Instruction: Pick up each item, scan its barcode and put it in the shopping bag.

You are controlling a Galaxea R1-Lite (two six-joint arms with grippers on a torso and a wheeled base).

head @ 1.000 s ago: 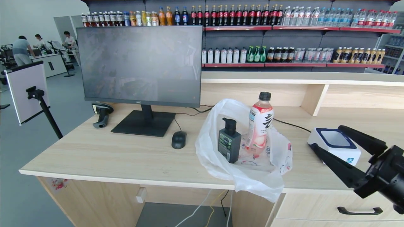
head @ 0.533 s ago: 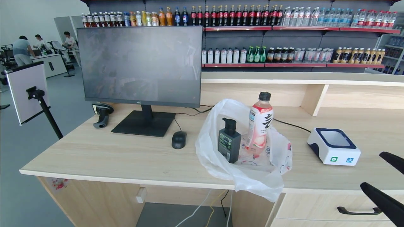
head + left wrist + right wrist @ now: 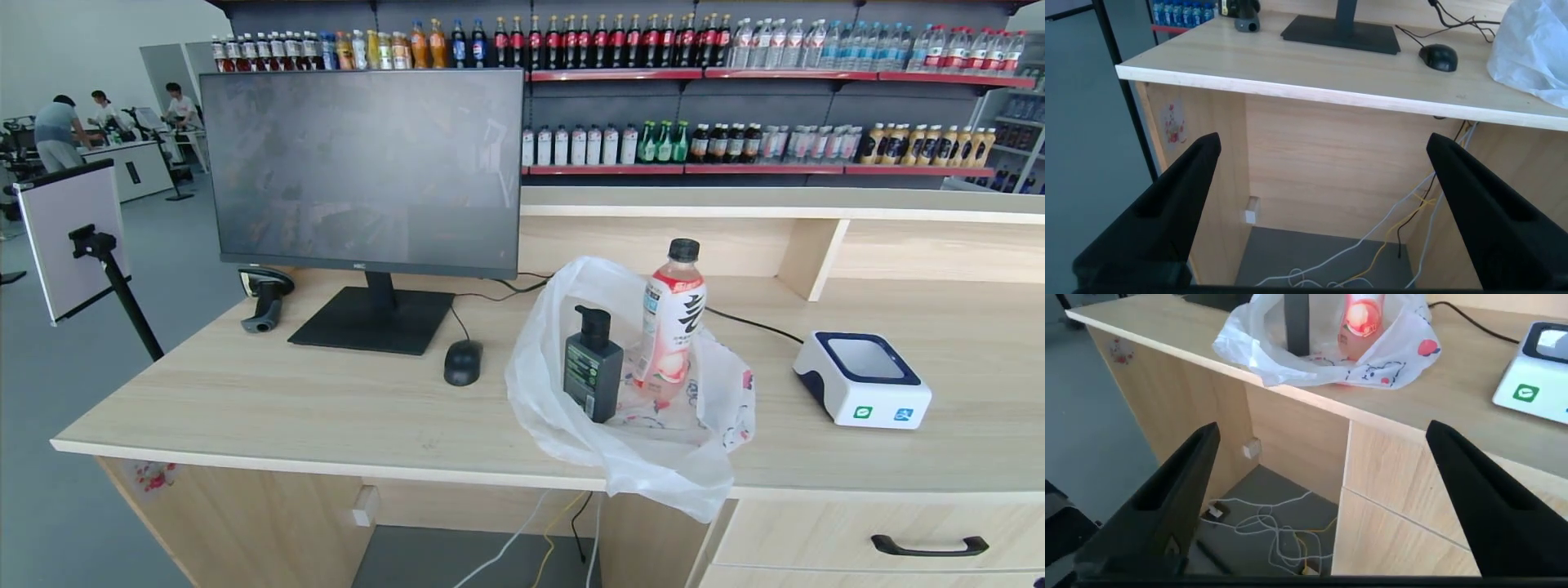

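Left gripper (image 3: 1323, 140) is held in front of the counter (image 3: 326, 408), above the height of its top, fingers spread wide and holding nothing. Right gripper (image 3: 1323, 429) likewise: above the top's height, before the counter front, fingers spread wide. Under the light wood top: a drawer (image 3: 929, 545) with a black handle on the right, and loose cables (image 3: 522, 547) in the open knee space. On top, the white plastic shopping bag (image 3: 653, 465) droops over the front edge. Inside it a black pump bottle (image 3: 593, 369) and a pink drink bottle (image 3: 673, 318) stand upright, just beside each other. The white-and-blue barcode scanner (image 3: 861, 377) sits apart, right of the bag. Left of the bag are a mouse (image 3: 463, 362), a dark monitor (image 3: 359, 171) and a handheld scanner (image 3: 263, 298). Behind: a raised ledge (image 3: 775, 200), then shelves (image 3: 767, 73) of bottled drinks.
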